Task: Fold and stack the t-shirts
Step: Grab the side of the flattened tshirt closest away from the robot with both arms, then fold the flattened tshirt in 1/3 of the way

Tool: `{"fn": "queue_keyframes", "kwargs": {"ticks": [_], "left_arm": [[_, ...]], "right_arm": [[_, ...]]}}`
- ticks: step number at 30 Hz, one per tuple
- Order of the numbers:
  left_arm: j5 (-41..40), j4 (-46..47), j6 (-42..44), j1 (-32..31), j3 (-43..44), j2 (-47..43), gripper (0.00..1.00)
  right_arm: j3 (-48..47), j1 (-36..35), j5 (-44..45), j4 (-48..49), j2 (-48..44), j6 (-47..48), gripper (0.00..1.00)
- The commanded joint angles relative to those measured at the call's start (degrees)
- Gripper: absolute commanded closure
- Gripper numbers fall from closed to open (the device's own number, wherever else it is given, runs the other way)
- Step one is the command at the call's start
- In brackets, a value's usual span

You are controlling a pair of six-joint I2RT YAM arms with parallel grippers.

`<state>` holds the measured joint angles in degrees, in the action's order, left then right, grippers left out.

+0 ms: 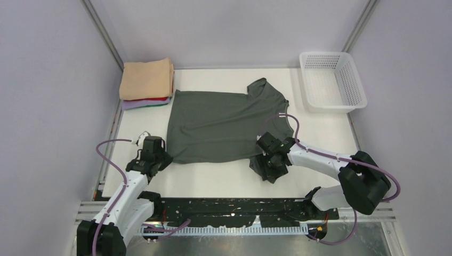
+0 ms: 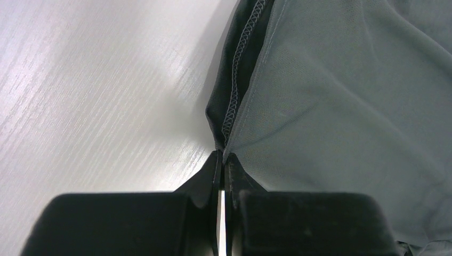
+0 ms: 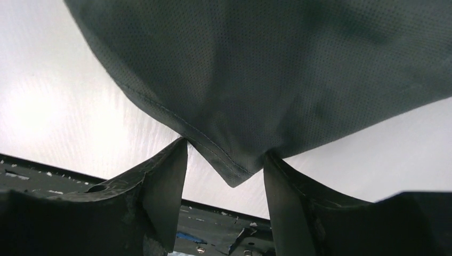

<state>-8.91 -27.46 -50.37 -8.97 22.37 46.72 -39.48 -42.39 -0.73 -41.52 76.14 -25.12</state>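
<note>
A dark charcoal-grey t-shirt point(image 1: 218, 124) lies spread on the white table. My left gripper point(image 1: 160, 158) is shut on its near left hem corner, with the stitched hem point(image 2: 234, 101) pinched between the fingertips in the left wrist view. My right gripper point(image 1: 271, 165) is open over the near right sleeve; the sleeve corner point(image 3: 229, 170) hangs between the two spread fingers point(image 3: 165, 186), touching neither pad. A folded stack sits at the far left, with a peach-tan shirt point(image 1: 146, 78) on top and red point(image 1: 154, 100) and pale lavender point(image 1: 133, 104) edges beneath.
A white mesh basket point(image 1: 332, 80) stands at the far right. Grey walls enclose the table on three sides. The black base plate point(image 1: 229, 209) runs along the near edge.
</note>
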Motion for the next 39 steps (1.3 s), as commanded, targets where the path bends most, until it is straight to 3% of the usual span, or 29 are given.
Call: {"fn": "queue_keyframes", "kwargs": {"ticks": [1,4,5,7,9,21,30,39], "left_arm": [[-0.02,1.12,1.11,0.27,-0.21,-0.76,1.0],[-0.37,0.88,1.15,0.24,-0.4,-0.75,1.0],[-0.52,0.65,1.15,0.31,-0.42,-0.69,1.0],[-1.03,-0.11,1.15,0.32,-0.27,-0.83,1.0],[-1.44,-1.2,1.15,0.3,-0.02,-1.28,1.0],[-3.6,-14.92,-0.74,0.29,-1.64,-12.42,1.0],[3.0,-15.9,-0.71,0.3,-3.2,-22.71,1.0],[6.55,-10.69,1.59,0.28,2.88,-13.11,1.0]], "right_arm": [[-0.33,0.08,2.83,3.21,3.88,1.26,0.4],[-0.32,0.82,4.41,2.96,5.19,0.29,0.59],[0.13,0.87,4.02,2.92,4.71,0.1,0.73],[0.75,0.91,2.14,2.22,3.31,-0.43,0.9],[1.71,0.93,-1.17,0.57,2.19,-1.09,0.94],[3.87,-7.54,-17.49,-15.49,-9.46,-3.05,0.95],[0.28,-7.04,-8.31,-14.4,-13.42,-4.93,0.95],[-7.19,3.95,-5.93,-11.21,-12.75,1.16,0.95]]}}
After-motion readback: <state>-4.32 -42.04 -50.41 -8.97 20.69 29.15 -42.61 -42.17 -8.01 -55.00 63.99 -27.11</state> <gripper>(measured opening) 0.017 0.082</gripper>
